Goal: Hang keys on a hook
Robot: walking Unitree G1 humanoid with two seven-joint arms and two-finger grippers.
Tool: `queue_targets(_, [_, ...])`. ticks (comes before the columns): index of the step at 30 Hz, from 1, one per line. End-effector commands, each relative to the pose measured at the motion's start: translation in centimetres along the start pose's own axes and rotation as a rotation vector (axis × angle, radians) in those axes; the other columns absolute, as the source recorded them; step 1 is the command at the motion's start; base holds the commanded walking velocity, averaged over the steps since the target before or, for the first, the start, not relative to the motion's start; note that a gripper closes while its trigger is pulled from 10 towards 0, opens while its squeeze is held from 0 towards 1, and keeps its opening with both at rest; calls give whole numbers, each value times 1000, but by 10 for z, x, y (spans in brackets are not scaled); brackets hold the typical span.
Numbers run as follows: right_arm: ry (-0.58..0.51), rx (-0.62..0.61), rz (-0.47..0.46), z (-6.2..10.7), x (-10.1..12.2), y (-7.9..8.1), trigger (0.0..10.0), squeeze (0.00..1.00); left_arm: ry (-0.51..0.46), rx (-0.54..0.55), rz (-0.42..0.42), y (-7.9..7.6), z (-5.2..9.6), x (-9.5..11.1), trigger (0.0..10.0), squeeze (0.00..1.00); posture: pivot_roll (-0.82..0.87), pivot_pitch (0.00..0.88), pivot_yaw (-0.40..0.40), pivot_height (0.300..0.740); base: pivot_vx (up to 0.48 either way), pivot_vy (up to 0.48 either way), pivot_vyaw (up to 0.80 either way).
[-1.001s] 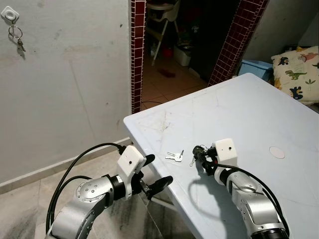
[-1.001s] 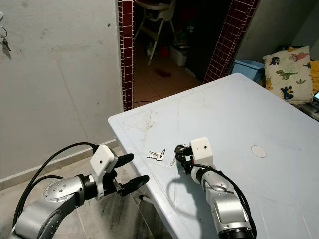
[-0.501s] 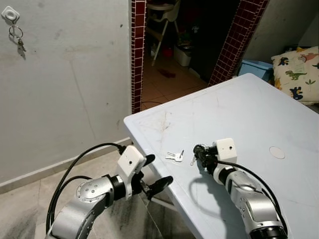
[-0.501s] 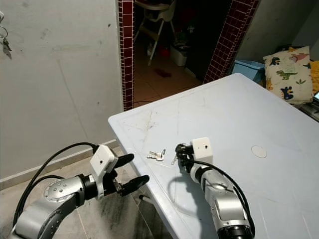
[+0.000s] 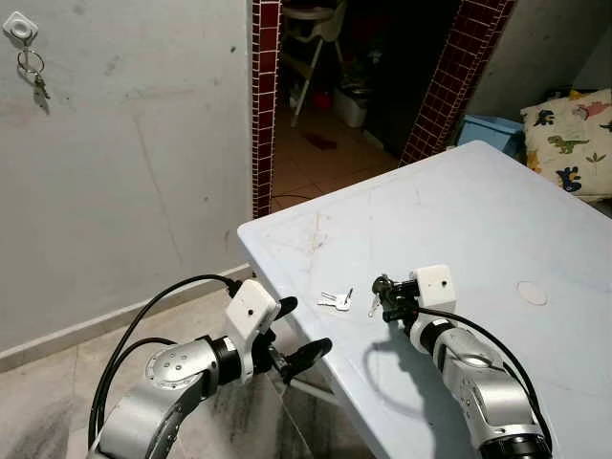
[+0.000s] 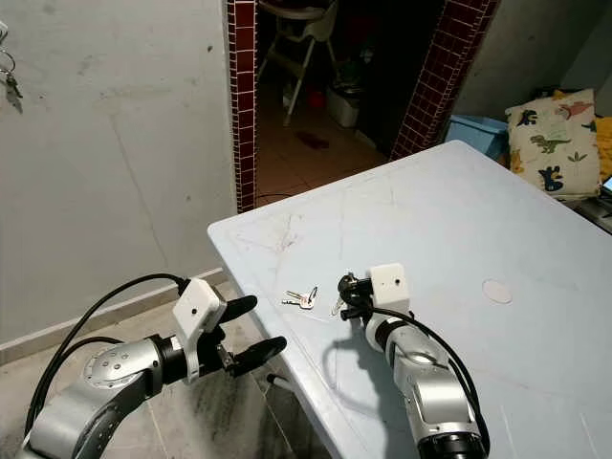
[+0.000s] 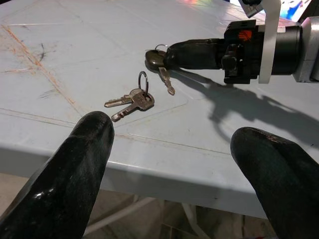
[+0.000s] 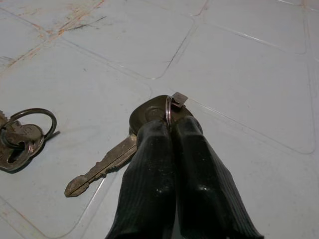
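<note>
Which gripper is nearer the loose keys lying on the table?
Right. The right gripper sits on the table just beside the loose keys, jaws shut on another key. The left gripper hangs off the table edge, open.

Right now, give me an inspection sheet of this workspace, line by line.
Surface: pale blue table, scratched and stained near its corner.
Job's things: dark-headed key on a ring, pinched at the ring; a second key set lies loose on the table beside it; wall hook already carries keys.
Clutter: round white disc on the table.
Grippers: right gripper shut on the dark-headed key's ring, low at the table; left gripper open, off the table's edge, facing the key set.
Cables: black cables loop along the left arm.
Surroundings: grey wall, red-tiled doorway, dinosaur pillow, blue bin.
</note>
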State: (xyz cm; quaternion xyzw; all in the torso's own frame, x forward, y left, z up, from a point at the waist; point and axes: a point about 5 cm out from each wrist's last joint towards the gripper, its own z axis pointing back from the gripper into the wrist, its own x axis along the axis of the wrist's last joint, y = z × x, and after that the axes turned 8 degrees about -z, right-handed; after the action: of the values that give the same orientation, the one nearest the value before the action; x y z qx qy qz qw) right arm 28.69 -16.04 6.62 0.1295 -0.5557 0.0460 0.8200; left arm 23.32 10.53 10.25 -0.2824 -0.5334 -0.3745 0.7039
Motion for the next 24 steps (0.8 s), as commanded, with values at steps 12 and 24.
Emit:
queue_targets(12, [12, -45, -56, 0, -3, -13, 0, 0, -7, -21, -11, -2, -8, 1, 10000, 0, 47, 0, -92, 740, 0, 0, 0])
queue_targets(24, [-182, 54, -96, -3, 50, 1, 0, 0, -13, 3, -28, 1, -10, 3, 10000, 0, 65, 0, -99, 740, 0, 0, 0])
